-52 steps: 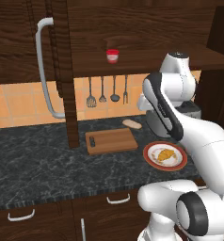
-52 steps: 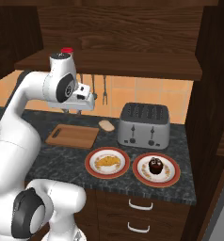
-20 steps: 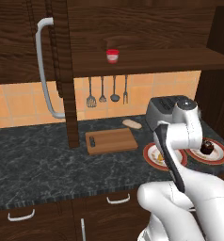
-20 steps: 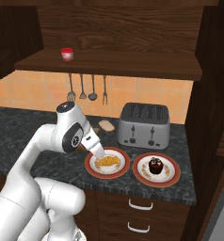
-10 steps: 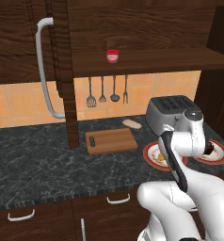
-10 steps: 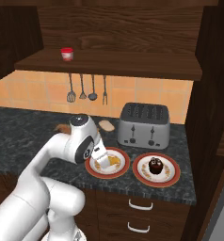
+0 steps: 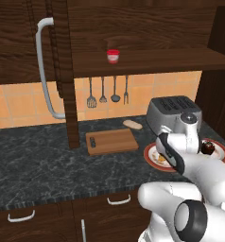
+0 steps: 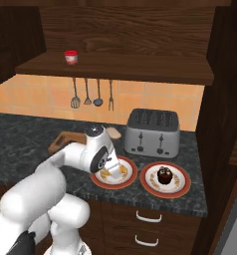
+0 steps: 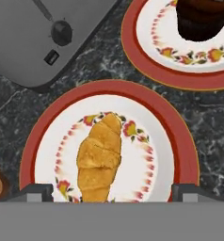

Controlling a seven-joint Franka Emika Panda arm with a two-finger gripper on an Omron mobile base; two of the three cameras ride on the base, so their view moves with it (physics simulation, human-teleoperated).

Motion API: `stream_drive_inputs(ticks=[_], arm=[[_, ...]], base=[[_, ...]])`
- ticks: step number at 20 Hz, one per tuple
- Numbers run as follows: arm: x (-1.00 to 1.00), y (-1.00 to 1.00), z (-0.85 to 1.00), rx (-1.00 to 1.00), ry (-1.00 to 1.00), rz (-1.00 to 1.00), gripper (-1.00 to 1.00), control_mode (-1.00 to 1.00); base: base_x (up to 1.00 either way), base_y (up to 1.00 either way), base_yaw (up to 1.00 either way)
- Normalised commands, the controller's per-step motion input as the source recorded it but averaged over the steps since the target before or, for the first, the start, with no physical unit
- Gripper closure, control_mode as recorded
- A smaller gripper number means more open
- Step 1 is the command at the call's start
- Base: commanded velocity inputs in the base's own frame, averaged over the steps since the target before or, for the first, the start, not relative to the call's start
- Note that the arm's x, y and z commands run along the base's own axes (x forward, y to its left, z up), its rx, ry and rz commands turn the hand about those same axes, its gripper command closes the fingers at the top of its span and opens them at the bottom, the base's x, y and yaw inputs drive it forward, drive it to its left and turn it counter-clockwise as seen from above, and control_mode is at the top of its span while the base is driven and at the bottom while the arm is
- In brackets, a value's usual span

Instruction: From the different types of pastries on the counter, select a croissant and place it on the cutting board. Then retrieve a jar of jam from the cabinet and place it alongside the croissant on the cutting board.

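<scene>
- No brand, label or writing can be read on anything; the toaster [image 8: 152, 133] shows just a round knob and a small dark button in the hand view.
- Counted: two round red-rimmed plates, three pastries, one board, one jar, four hanging utensils [image 7: 108, 91].
- The croissant [image 9: 100, 158] is golden and ridged, a tapered crescent. It lies on the near plate [image 9: 161, 155], white with a ring of small red and yellow flowers.
- The gripper [image 9: 111, 193] hovers straight above that plate with its jaws spread wide. One tip stands on each side of the croissant, neither touches it, and nothing is held.
- The second plate [image 8: 180, 182] sits just beside the first and carries the dark chocolate cupcake [image 8: 164, 175].
- The pale oblong roll [image 7: 133, 124] lies on the dark veined marble tabletop [image 7: 34, 165], behind the board and near the toaster.
- The cutting board [image 7: 111, 141] is a flat brown wooden rectangle with a small dark mark near its left end, bare on top, left of the plates.
- The jar of jam [image 7: 113, 56], squat with a red lid and a pale band, stands on the open shelf [image 7: 180, 61] above.
- The cabinet [image 7: 20, 42] is dark wood grain with a long curved grey bar handle [image 7: 44, 71].
</scene>
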Motion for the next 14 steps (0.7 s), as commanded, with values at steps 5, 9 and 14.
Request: stream_drive_inputs(ticks=[5,9,14], arm=[[0.4,-0.01,-0.34,0.07,0.03,0.0,-1.0,-1.0],[0.3,0.0,-0.33,0.01,0.06,0.0,-1.0,-1.0],[0.28,-0.02,-0.35,0.0,0.05,0.0,-1.0,-1.0]], base=[[0.0,0.0,0.0],[0.0,0.0,0.0],[0.0,0.0,0.0]])
